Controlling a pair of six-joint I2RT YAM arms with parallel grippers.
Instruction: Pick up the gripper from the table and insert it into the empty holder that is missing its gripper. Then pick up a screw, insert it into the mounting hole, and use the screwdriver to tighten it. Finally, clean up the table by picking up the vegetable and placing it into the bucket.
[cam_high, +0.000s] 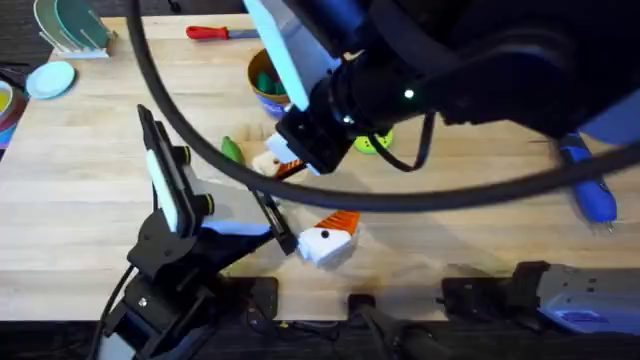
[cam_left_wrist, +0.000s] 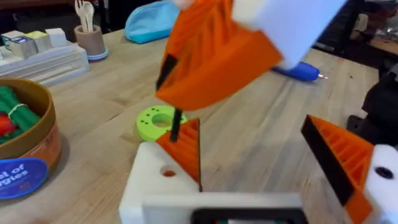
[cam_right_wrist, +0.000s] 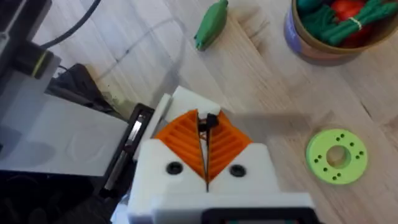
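The screw step is in hand. The right gripper, white with orange ribbed pads, is pinched closed on a small black screw and hangs just above the left gripper's own white finger holder. The small orange ribbed plastic gripper wedge looks already seated in that holder, and orange shows through its round mounting hole. The left gripper's two fingers stand wide apart.

Next, the screw tip must meet the hole squarely. After that the fat blue powered screwdriver, lying well to the right, is needed. The glossy green toy vegetable lies just left of the holder, with the tan-rimmed blue bucket beyond.
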